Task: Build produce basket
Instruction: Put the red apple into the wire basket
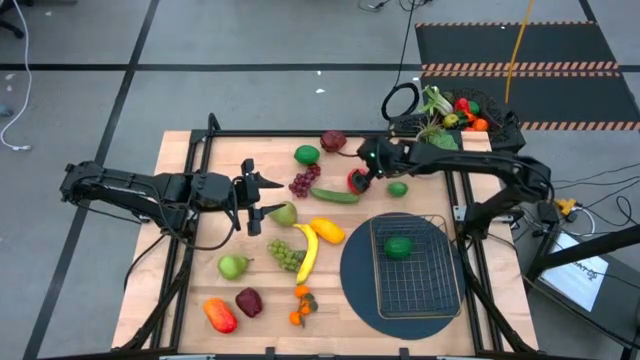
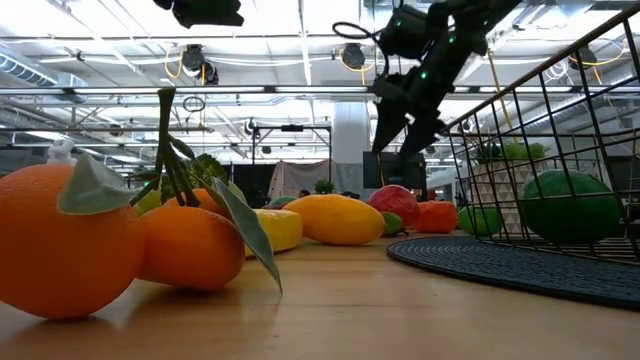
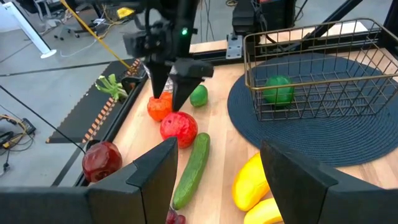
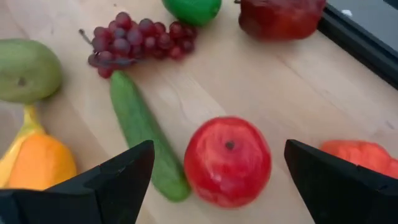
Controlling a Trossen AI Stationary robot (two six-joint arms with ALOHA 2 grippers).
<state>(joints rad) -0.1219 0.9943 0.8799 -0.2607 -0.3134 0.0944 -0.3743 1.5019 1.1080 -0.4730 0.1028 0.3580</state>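
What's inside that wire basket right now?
One green fruit sits in the basket, with nothing else visible inside. The dark mat lies under it.

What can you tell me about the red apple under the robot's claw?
The red apple is round, glossy and plastic-looking, with a small dark stem dimple on top. It sits upright on the wooden table, beside the cucumber and close to an orange-red fruit. The right gripper hangs just above it, fingers spread wide on either side, not touching it. Whether the apple touches the cucumber cannot be told.
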